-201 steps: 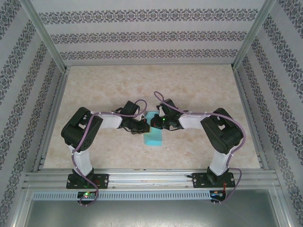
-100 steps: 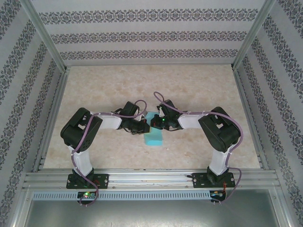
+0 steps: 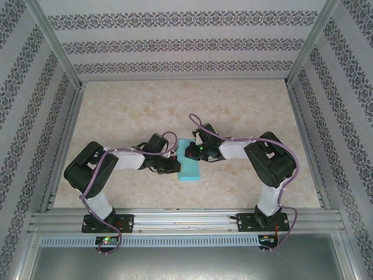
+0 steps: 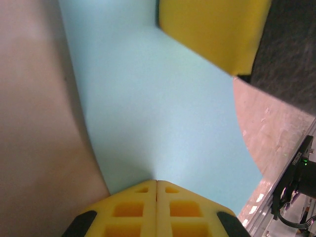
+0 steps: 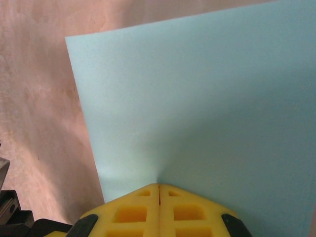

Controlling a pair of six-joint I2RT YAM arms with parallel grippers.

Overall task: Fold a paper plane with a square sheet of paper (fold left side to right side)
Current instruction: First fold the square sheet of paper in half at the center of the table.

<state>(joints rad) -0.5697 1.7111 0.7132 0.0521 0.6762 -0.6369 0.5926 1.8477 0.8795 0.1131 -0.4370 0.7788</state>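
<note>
Left pincer [image 4: 157, 183]: yellow fingers shut tight, the seam between them a thin closed line, nothing clamped inside. The joined tips press down on the sheet of paper [image 4: 158, 113], close to its left edge.

Right pincer [image 5: 159, 186]: same state, both fingers pressed together with no gap and no grip on anything. Its tips also rest on the turquoise surface, and there is a faint dimple in the paper just ahead of them.

In the left wrist view, a yellow finger [image 4: 212, 29] of the opposite pincer sits on the far side of the sheet, with a dark body behind it.

From overhead the two pincers face each other across the sheet, left one slightly nearer the bases, right one slightly farther. The paper lies folded over between them as a narrow upright rectangle, long side running near to far. Its far end is partly hidden under the pincers and its near end is bare.

The sheet sits around the middle of the beige marbled tabletop [image 3: 128, 111], somewhat toward the near side. Both arms bend inward from their bases on the aluminium rail [image 3: 186, 219]. Patterned wallpaper panels [image 3: 186, 44] enclose three sides.
</note>
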